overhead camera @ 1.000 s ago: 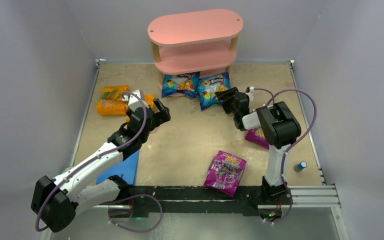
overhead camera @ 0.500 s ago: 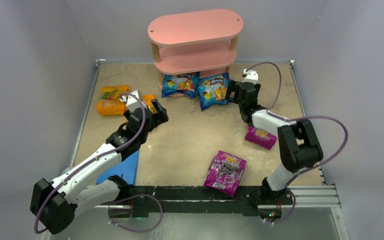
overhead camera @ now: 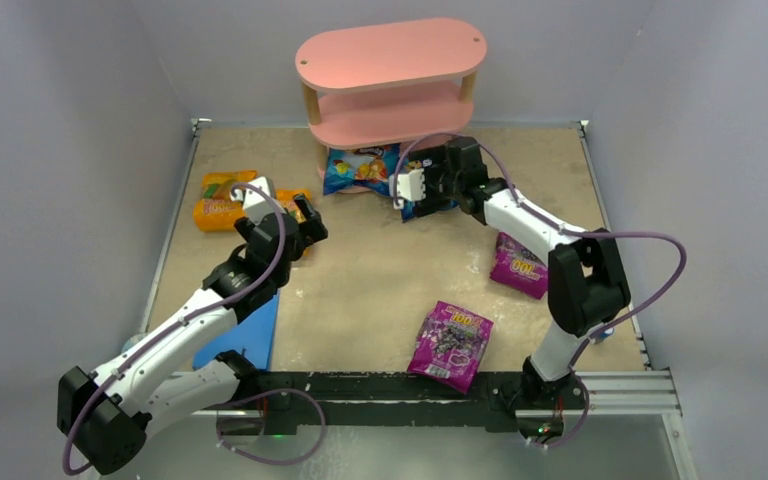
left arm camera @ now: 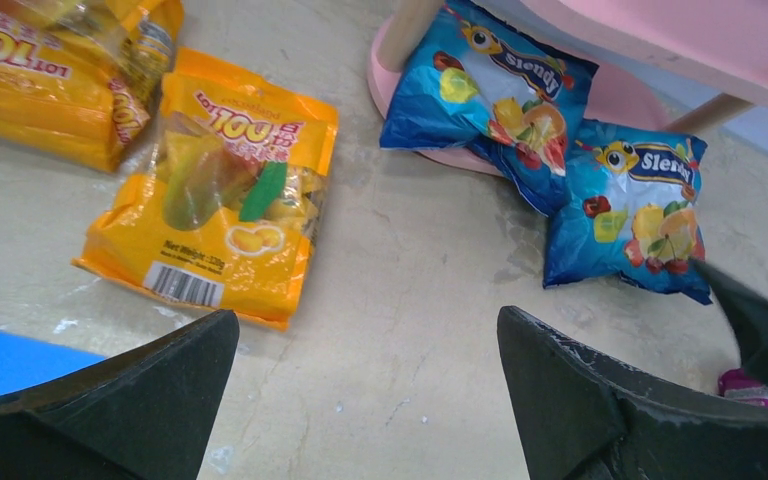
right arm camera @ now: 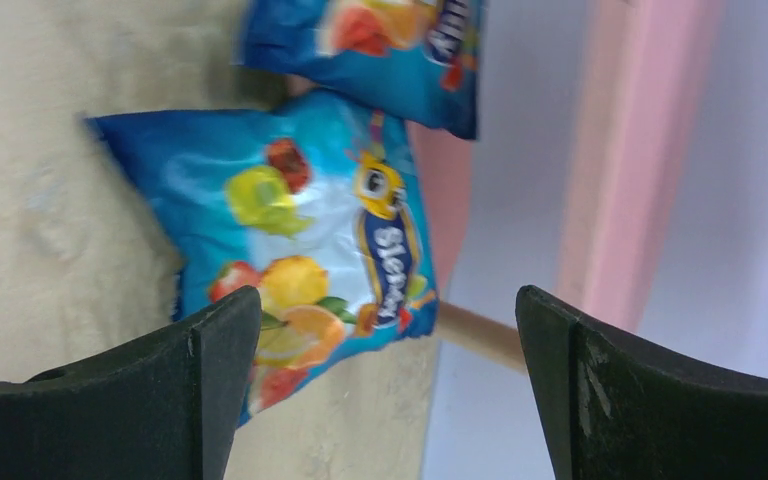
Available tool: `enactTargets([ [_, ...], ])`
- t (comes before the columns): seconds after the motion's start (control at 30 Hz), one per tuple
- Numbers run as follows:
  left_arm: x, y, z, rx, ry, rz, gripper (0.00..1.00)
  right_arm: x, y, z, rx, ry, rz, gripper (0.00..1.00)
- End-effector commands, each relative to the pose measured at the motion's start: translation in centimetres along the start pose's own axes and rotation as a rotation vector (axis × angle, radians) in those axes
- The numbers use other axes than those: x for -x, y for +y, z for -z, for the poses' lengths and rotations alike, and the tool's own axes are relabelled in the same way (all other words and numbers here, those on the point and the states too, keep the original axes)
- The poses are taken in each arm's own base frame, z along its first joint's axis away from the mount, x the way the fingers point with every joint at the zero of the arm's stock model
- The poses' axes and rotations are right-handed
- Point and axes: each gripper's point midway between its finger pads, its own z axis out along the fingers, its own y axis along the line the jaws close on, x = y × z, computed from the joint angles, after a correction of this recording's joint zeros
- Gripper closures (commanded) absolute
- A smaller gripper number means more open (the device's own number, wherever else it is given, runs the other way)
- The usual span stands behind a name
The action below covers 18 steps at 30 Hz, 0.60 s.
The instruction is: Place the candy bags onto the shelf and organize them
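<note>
**A:** At the twelve o'clock edge of the desk (overhead camera: 380,270) the shelf (overhead camera: 390,85) is seen. What is laid around it?

**B:** The first blue bag (left arm camera: 490,100) is propped on the rim of the shelf's bottom board. The second blue bag (right arm camera: 300,250) is laid flat on the desk, touching the first at its four o'clock.

**A:** And the other colours?

**B:** The near orange bag (left arm camera: 220,220) and the far orange bag (left arm camera: 50,80) are found just beside each other at ten o'clock. The right magenta bag (overhead camera: 520,265) is seen at three o'clock, and the front magenta bag (overhead camera: 450,345) at five o'clock.

**A:** How are the fingers set?

**B:** The left fingers (left arm camera: 190,360) are spread wide, nothing is held, and they are hung near the near orange bag. The right fingers (right arm camera: 210,370) are also parted wide and empty. The second blue bag is framed between them, though whether it is touched cannot be told.
</note>
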Motion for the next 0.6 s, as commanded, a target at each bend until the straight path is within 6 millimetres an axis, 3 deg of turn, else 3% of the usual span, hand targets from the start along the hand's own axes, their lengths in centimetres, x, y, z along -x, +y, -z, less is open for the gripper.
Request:
enactTargets([
  [0.0, 3.0, 1.1, 1.0, 0.053, -0.082, -0.001, 0.01, -0.3, 7.1, -0.1, 0.265, -0.051, 0.246, 0.02],
  [0.1, 2.8, 1.8, 1.0, 0.08, -0.087, -0.011, 0.01, -1.3, 8.7, -0.5, 0.262, -0.033, 0.255, 0.02],
  [0.43, 2.1, 2.5, 0.4, 0.135, -0.07, -0.032, 0.01, -3.7, 6.2, -4.1, 0.078, 0.002, 0.279, 0.04],
  [0.57, 2.0, 2.6, 0.3, 0.147, -0.065, -0.038, 0.01, -4.7, 6.5, -5.8, 0.084, 0.01, 0.265, 0.07],
])
